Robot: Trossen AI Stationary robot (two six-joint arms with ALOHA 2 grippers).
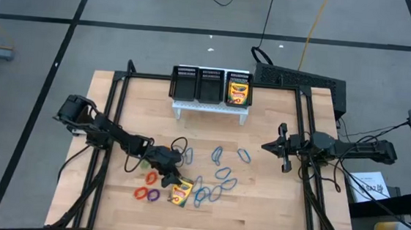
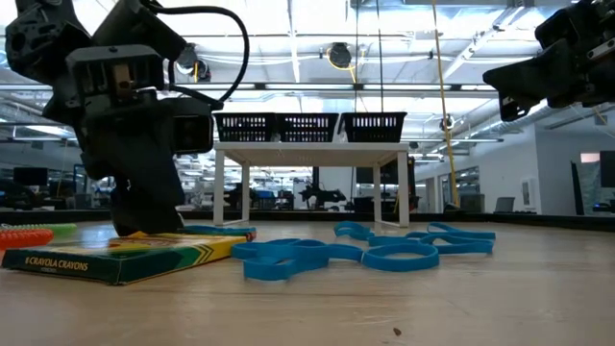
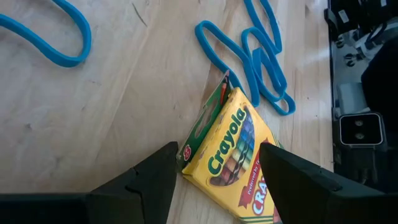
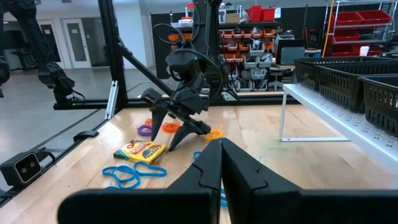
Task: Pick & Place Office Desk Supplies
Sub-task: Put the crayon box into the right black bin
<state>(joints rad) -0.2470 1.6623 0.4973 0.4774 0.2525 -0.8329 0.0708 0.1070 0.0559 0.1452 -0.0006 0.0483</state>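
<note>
- Crayon boxes seen: two. One lies flat on the table (image 1: pixel 256 214) near its front edge (image 1: pixel 180 192). The other stands in the right compartment of the black mesh organiser (image 1: pixel 210 86), label up (image 1: pixel 237 92).
- Organiser: three compartments, on a white stand (image 1: pixel 212 110) at the back of the table. Left and middle compartments show no contents from above.
- Blue loops (image 1: pixel 219 173): about eight, scattered centre to front. Exact count uncertain where several overlap beside the flat box.
- Small coloured loops: two red (image 1: pixel 140 193), one purple (image 1: pixel 153 196) and one orange seen, grouped just left of the flat box. A green one is also visible.
- Left gripper (image 3: pixel 214 171): fingers spread apart, straddling one end of the flat crayon box, not closed on it. The low view shows it down at the table surface over the box.
- Right gripper (image 1: pixel 285 147): raised above the right side of the table, well apart from the supplies, fingers pressed together, holding nothing.
- Obstructions: a blue loop cluster touches or lies just beside the far corner of the flat box.
</note>
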